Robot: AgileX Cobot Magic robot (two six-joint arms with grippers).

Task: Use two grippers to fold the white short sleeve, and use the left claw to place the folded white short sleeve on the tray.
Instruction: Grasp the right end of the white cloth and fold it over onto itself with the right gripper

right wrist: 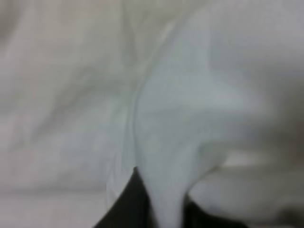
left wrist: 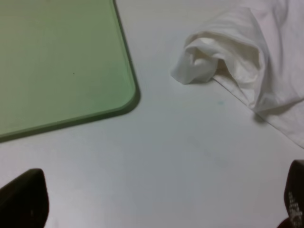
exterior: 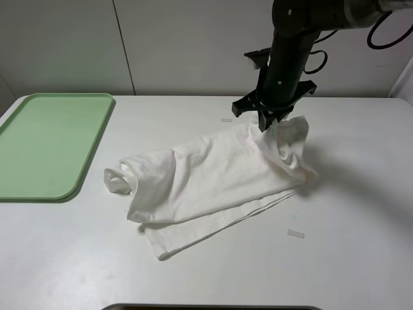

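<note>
The white short sleeve (exterior: 206, 174) lies rumpled in the middle of the bench (exterior: 361, 258), doubled over itself, near the tray (exterior: 51, 142) on the left arm's side. The right gripper (exterior: 270, 123) is pinched shut on a bunch of cloth at the shirt's far end, holding it up in a peak. The left gripper (left wrist: 156, 209) is spread wide over bare bench beside the tray corner, holding nothing. The cotton looks light and limp, likely to sag and slide, so it is best taken at a doubled edge or corner rather than mid-panel.

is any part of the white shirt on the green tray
No, the white short sleeve lies on the table, clear of the tray.
</note>
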